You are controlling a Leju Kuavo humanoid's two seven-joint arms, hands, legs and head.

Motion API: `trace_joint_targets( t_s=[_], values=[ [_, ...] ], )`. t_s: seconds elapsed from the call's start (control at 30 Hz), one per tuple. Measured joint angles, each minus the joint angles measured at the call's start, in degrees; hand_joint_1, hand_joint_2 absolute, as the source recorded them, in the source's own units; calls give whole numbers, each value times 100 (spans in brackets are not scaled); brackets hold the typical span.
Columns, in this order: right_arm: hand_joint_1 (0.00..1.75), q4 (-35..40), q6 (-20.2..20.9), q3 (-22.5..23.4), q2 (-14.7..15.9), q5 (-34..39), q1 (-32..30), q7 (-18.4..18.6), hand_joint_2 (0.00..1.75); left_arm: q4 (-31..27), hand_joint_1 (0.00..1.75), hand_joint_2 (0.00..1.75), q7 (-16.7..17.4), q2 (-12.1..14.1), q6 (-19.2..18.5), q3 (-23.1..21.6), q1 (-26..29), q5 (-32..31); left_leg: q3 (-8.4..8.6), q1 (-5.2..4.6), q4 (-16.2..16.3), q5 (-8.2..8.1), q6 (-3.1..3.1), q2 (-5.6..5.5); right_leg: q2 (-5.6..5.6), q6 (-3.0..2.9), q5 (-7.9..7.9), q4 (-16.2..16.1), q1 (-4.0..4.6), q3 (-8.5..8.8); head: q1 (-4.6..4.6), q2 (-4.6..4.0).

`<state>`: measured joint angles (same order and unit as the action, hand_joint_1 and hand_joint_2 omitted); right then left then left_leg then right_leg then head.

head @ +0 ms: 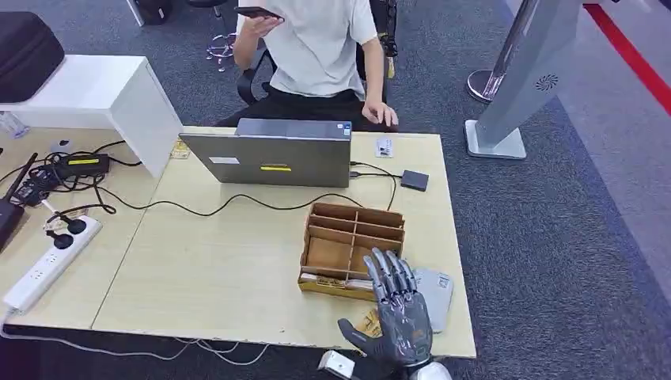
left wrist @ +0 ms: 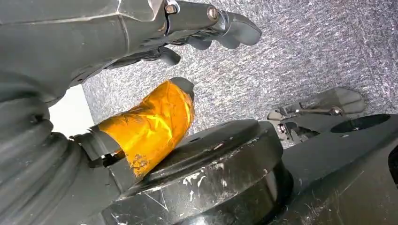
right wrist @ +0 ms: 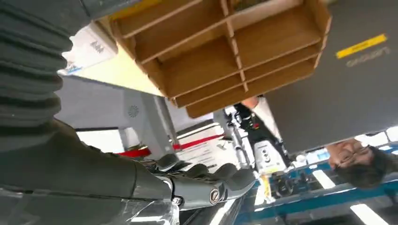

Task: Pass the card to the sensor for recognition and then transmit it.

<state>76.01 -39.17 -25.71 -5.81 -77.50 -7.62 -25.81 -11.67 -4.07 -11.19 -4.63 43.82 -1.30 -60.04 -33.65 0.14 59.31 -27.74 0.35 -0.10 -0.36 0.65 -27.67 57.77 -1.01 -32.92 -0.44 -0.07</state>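
Right hand (head: 398, 310) at lower centre-right of the head view, fingers spread, empty, over the wooden divider box's (head: 352, 247) near edge. Grey box (head: 437, 293) just right of it, near the table's (head: 237, 269) right edge. Left hand (left wrist: 155, 42) hangs over carpet, fingers loosely apart, empty.

Wooden divided tray (head: 353, 247) on table (head: 221, 269), behind right hand (head: 399, 313). Laptop (head: 269, 154) farther back. Power strip (head: 49, 261) at left.

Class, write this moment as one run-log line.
right hand: open, over wooden organizer near edge | left hand: hanging, empty | card: not yet grasped
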Motion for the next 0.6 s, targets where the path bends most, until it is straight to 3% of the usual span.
trace_joint_targets(
  t_s=[0.37, 0.6],
  values=[
    [0, -526, 0, -221, 2, 131, 244, -221, 175, 0, 0, 175, -17, 0, 7, 4, -6, -33, 0, 0, 0, 0, 0, 0, 0, 0, 0, 0, 0, 0, 0, 2],
    [0, -824, 0, -291, -35, -18, 464, -124, 175, 0, 0, 175, -125, 20, 24, 4, -9, -125, 0, 0, 0, 0, 0, 0, 0, 0, 0, 0, 0, 0, 0, 2]
  ],
)
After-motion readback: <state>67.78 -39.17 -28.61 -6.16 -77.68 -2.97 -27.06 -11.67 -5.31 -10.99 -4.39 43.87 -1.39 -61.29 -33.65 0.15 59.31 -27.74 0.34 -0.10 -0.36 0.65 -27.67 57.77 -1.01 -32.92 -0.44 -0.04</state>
